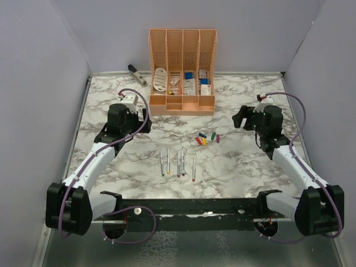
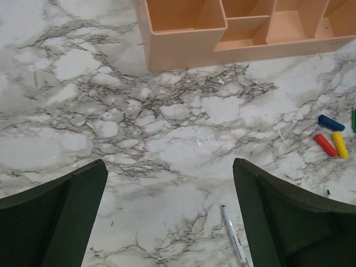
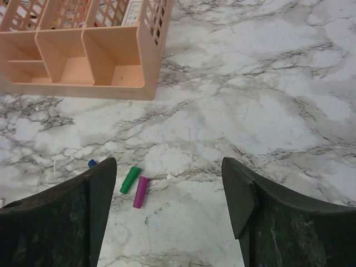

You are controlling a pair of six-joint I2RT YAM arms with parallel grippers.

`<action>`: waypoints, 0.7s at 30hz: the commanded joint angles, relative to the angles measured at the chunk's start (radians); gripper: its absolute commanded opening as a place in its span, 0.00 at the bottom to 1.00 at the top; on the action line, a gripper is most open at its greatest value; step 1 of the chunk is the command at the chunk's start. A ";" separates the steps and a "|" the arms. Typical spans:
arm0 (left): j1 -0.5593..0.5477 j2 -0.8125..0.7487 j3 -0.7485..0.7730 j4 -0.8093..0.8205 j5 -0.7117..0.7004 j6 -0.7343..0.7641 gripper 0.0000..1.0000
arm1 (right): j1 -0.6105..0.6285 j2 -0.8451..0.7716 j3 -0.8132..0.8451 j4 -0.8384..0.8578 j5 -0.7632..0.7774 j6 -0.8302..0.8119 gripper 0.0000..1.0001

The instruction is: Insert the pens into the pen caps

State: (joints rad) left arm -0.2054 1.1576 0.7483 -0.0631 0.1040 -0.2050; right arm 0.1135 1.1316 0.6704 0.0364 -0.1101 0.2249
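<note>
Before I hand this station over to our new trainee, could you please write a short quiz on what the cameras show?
1. How many pens lie on the table?
2. True or false: the pen caps sit inside the peach organiser.
3. The left gripper and the right gripper are: A) open and empty; B) shut on pens; C) shut on caps.

Key: 1) five. 2) False: the caps lie loose on the table, in front of the organiser. 3) A.
</note>
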 commanded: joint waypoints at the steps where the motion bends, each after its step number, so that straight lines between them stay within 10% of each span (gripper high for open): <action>1: -0.064 -0.014 0.038 -0.057 -0.020 -0.041 0.99 | 0.041 -0.028 0.020 -0.060 -0.052 0.017 0.73; 21: -0.292 -0.035 0.040 -0.158 -0.181 -0.150 0.85 | 0.487 0.082 0.127 -0.080 0.255 0.102 0.53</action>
State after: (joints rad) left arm -0.4641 1.1572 0.7628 -0.1955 0.0006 -0.3130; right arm 0.5560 1.1851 0.7380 -0.0784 0.0162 0.2859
